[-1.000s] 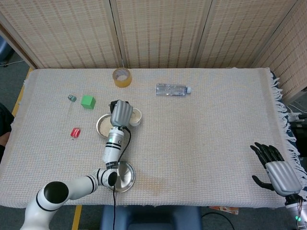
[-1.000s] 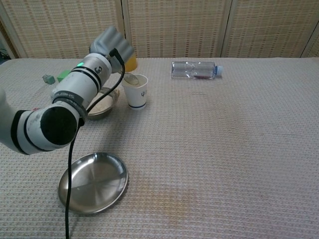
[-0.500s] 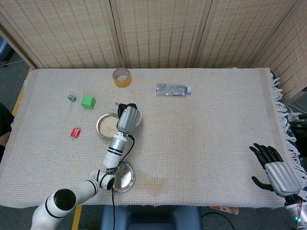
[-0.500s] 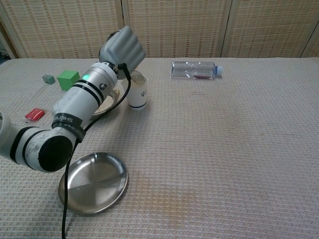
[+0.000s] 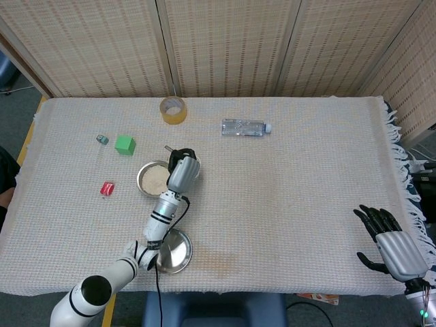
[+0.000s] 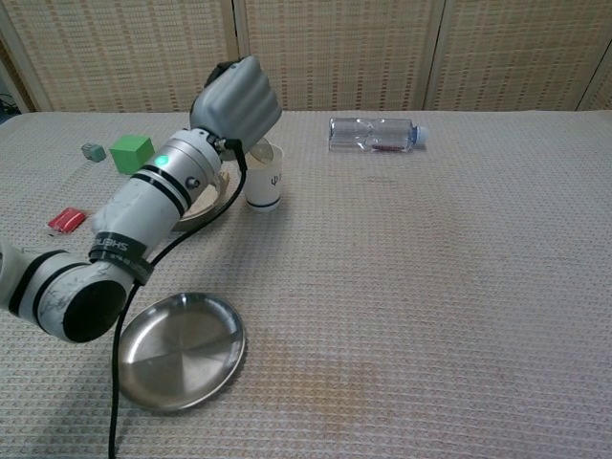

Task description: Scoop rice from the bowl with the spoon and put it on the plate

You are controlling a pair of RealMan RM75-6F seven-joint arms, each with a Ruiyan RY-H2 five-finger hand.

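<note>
white arm segments with black bands, grey-backed left hand, black-fingered right hand, black cable

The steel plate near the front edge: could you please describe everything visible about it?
The plate is a round, shallow dish of shiny, brushed-looking metal with a raised rim. It lies flat and upright on the woven tablecloth near the table's front edge, and no rice shows on it. The left arm passes over its left side; contact cannot be judged.

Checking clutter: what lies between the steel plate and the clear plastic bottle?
Only bare woven cloth lies between the steel plate and the clear plastic bottle, seen in chest view.
</note>
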